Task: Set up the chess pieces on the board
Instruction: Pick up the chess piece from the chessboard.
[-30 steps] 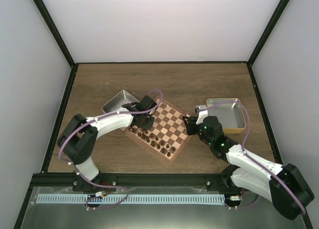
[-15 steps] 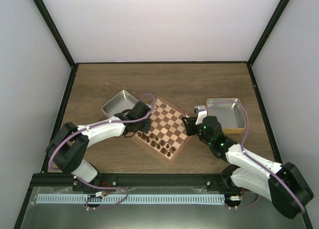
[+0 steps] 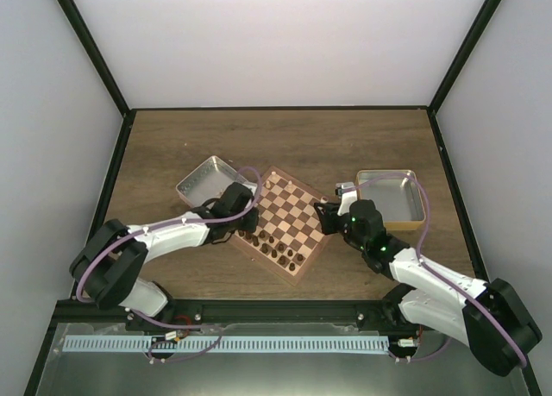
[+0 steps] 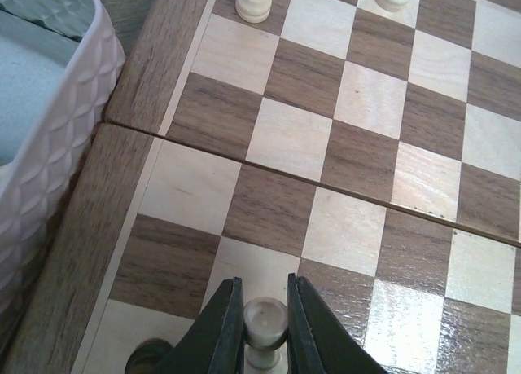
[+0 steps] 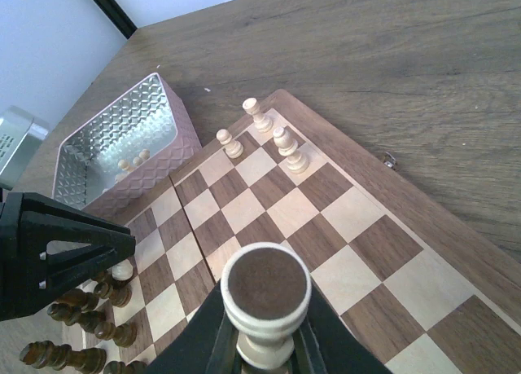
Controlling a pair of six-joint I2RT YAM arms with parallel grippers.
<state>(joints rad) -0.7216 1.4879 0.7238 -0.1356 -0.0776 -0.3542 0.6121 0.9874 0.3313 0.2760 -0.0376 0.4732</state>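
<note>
Chess pieces are mid-placement: left claw and right claw each grip a beige one, needing lowering onto the board beneath them.

Top cam overhead, whole table; both wrist cams close, angled down, share board.

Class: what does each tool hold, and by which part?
Left tool: one beige piece, pinched at its head. Right tool: another beige piece, pinched at its stem.
</note>
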